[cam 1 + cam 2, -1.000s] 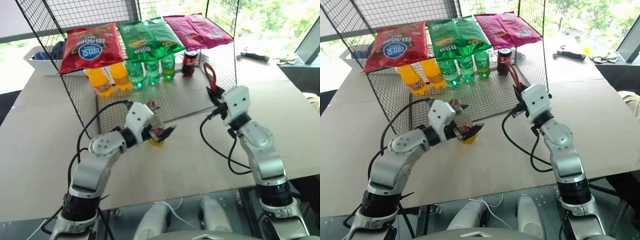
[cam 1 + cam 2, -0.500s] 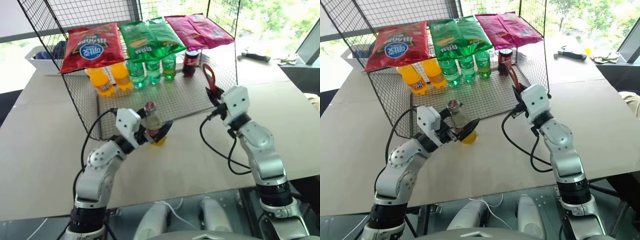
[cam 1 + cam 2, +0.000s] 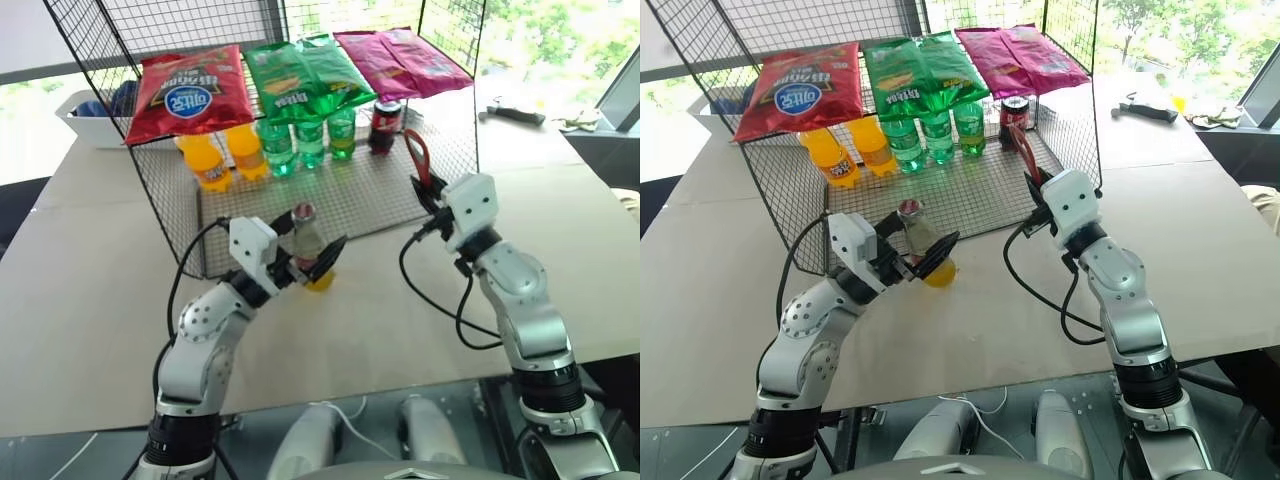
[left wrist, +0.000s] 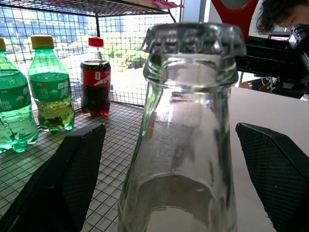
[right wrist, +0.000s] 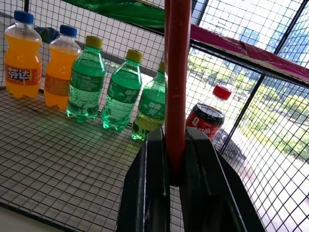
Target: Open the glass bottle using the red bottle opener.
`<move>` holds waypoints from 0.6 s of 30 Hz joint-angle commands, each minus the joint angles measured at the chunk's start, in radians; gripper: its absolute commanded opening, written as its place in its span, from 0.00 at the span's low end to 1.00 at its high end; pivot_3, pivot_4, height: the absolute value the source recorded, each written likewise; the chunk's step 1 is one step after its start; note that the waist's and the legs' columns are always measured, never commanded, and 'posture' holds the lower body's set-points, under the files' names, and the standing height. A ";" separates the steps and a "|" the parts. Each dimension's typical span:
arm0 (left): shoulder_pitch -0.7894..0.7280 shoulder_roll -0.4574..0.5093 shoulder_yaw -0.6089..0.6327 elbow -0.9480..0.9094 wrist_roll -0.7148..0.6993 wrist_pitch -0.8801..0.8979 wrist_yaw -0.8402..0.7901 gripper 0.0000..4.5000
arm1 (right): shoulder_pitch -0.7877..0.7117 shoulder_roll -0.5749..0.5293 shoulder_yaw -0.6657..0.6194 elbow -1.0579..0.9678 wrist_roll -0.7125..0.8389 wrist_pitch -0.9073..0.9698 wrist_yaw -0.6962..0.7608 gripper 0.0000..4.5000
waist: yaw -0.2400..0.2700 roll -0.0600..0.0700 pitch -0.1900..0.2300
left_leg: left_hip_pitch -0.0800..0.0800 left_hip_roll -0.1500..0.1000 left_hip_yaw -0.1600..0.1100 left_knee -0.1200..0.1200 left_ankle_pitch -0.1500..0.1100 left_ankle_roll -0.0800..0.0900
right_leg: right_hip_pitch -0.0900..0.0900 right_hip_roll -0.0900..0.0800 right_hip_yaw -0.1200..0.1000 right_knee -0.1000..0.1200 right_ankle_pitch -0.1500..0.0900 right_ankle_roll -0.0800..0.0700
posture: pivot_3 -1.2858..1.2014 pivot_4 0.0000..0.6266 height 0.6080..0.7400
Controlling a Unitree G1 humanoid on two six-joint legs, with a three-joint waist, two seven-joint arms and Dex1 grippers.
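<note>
The small clear glass bottle [image 3: 306, 238] now stands upright between my left hand's [image 3: 312, 262] parted fingers; my right hand [image 3: 432, 190] stays clamped on the slim red bottle opener [image 3: 418, 158].

You're looking at a wire rack [image 3: 180, 215] sitting on the table [image 3: 80, 270]. On its top, red [image 3: 190, 92], green [image 3: 300, 75] and pink [image 3: 405, 60] snack bags are lying side by side. Under them, inside the rack, orange soda bottles [image 3: 225, 155], green bottles [image 3: 305, 140] and a cola bottle [image 3: 383, 125] are standing in a row.
</note>
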 commanded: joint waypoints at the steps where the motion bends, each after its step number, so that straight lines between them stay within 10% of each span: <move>1: -0.012 -0.001 0.004 -0.021 -0.024 -0.014 -0.001 0.99 | -0.020 0.001 0.003 -0.018 0.003 -0.021 0.006 0.00 | 0.000 0.000 0.000 | 0.000 0.000 0.000 0.000 0.000 0.000 | 0.000 0.000 0.000 0.000 0.000 0.000 | 0.52 0.24 1.00; 8: -0.020 0.005 0.009 -0.015 -0.026 -0.021 0.004 0.48 | -0.018 0.001 0.005 -0.016 0.001 -0.023 0.002 0.00 | 0.000 0.000 0.000 | 0.000 0.000 0.000 0.000 0.000 0.000 | 0.000 0.000 0.000 0.000 0.000 0.000 | 0.52 0.24 1.00; 18: 0.001 0.017 -0.009 -0.002 0.001 -0.034 -0.001 0.48 | -0.035 -0.015 0.057 0.000 -0.030 -0.060 0.036 0.00 | -0.001 0.000 0.000 | 0.000 0.000 0.000 0.000 0.000 0.000 | 0.000 0.000 0.000 0.000 0.000 0.000 | 0.52 0.24 1.00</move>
